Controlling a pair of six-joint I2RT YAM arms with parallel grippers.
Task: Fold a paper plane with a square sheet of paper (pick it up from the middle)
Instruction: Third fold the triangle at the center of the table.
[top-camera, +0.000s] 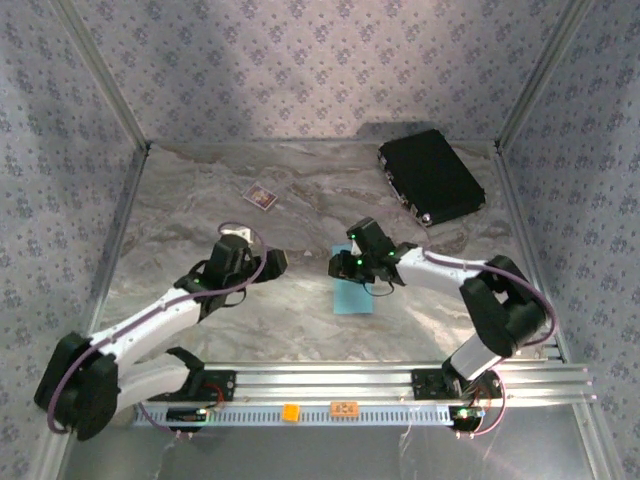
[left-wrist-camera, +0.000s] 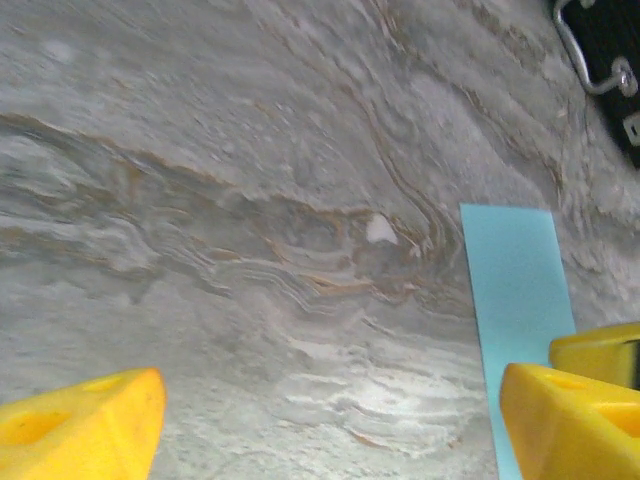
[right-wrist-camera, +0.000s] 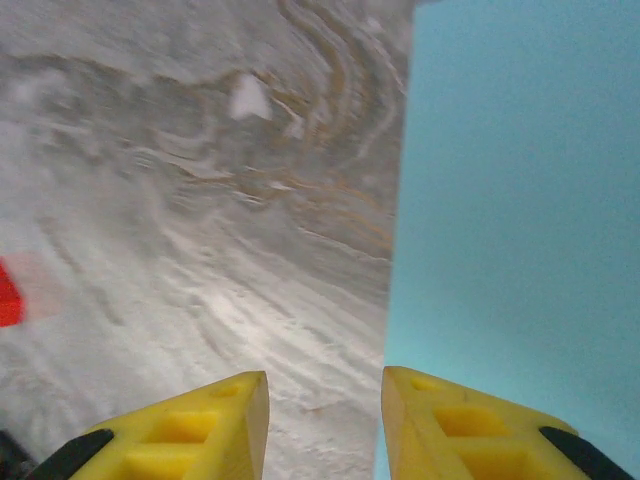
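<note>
**Paper strip flat on table, both grippers empty**

Marble table (top-camera: 200, 300) first, then the black case (top-camera: 432, 177) at its far right, which I'll use as my marker. The light-blue paper (top-camera: 352, 298) lies flat well to the near-left of the case, about mid-table. It looks like a narrow strip, not a square, so I judge it has one fold in it. No plane shape yet.

The right gripper (right-wrist-camera: 325, 390) hangs low over the end of the paper closer to the case. Its jaws are partly open with nothing between them, and they straddle one long edge: one finger over blue, the other over bare marble. The left gripper (left-wrist-camera: 330, 400) sits further from the case, off to the left of that same long edge. Its jaws are wide open and empty. A small dark card (top-camera: 261, 196) lies well left of the case, clear of the work.

My worry is the straddle. If I bring the right jaws down here, one finger would press the sheet while the other scrapes stone, and the thin paper could skid or crumple instead of lifting. Nothing pins it, so any slide would also skew the next crease.

The strip's long axis runs from the arm bases toward the back wall, and the far short end sits under the right gripper. Neither end is pointed.
</note>
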